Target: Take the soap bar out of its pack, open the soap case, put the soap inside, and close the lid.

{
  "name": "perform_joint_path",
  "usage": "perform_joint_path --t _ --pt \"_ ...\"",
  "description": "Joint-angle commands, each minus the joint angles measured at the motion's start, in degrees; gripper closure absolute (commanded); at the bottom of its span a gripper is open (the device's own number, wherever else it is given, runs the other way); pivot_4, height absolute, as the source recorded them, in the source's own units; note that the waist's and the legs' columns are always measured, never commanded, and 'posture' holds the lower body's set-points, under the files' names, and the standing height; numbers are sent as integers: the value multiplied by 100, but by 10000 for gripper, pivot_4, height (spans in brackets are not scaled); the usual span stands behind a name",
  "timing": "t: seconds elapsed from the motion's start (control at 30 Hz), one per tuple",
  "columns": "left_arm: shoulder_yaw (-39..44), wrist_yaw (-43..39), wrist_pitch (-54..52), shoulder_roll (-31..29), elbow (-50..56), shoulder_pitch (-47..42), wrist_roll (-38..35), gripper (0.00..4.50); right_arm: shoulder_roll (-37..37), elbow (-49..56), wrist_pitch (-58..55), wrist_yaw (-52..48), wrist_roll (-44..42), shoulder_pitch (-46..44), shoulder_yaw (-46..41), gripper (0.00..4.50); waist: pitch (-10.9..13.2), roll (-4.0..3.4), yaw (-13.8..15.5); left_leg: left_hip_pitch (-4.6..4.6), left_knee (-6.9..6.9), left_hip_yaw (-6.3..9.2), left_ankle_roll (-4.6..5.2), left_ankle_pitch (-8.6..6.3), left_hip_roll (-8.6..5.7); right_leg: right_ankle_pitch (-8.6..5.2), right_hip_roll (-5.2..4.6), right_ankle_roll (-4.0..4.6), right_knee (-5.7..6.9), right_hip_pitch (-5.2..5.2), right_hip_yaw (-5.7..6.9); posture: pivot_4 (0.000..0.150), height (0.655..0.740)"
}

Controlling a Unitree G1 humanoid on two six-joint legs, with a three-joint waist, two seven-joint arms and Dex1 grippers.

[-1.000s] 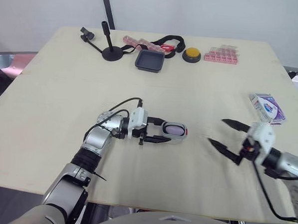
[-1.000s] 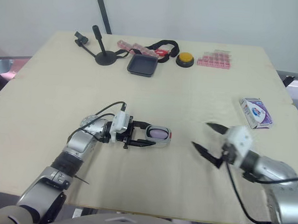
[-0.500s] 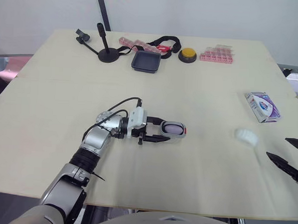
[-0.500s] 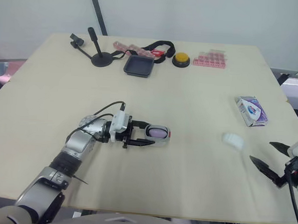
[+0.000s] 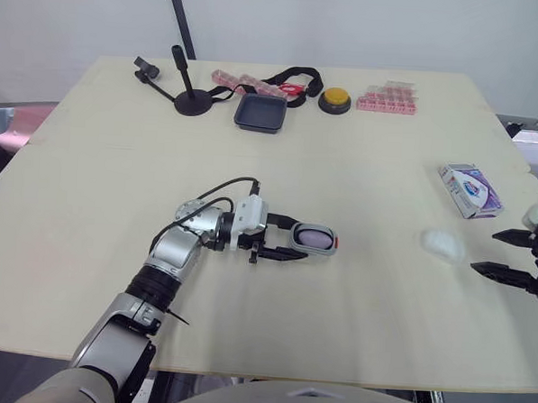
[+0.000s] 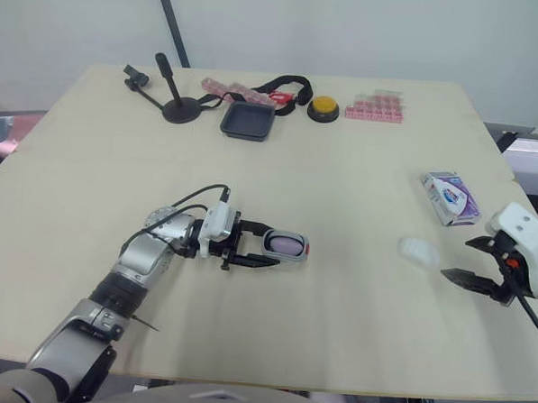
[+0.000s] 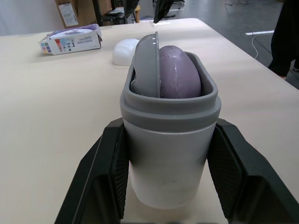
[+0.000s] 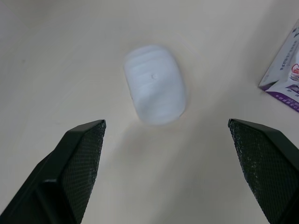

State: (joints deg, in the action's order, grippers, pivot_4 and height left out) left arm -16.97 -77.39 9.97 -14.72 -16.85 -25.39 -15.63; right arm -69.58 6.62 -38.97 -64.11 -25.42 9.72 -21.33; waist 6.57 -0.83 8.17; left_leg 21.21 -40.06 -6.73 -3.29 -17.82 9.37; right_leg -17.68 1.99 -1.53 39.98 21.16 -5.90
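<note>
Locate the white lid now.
In the eye views, the white lid lies on the table's right side, just ahead of the right gripper, soap pack beyond.

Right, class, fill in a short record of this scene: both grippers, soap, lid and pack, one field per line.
left gripper: fingers shut on the soap case
soap: purple, inside the open case
white lid: on the table, apart from the case
right gripper: fingers open, near the lid, not touching
soap pack: on the table, beyond the lid
</note>
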Motion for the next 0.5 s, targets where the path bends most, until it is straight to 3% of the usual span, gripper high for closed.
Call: perform_joint_path --t 0.03,0.3,0.5 --pt "-58 -37 10 3 189 -47 -24 26333 -333 133 -649 -100 -15 -727 713 140 -3 -5 -10 -5 -7 2 5 -3 2 0 0 0 9 4 5 1500 7400" --pt "-47 12 -16 56 230 -22 -7 26333 -354 -187 -931 -372 552 -2274 2415 140 -4 -7 -2 13 -36 1 9 -3 2 0 -2 1 40 52 2 1500 7400" --pt "-25 54 -34 50 248 -8 -4 26333 -166 -567 -758 -422 920 -2795 2973 140 -4 -8 11 20 -37 -8 9 -3 2 0 -2 1 41 54 -3 1500 7400"
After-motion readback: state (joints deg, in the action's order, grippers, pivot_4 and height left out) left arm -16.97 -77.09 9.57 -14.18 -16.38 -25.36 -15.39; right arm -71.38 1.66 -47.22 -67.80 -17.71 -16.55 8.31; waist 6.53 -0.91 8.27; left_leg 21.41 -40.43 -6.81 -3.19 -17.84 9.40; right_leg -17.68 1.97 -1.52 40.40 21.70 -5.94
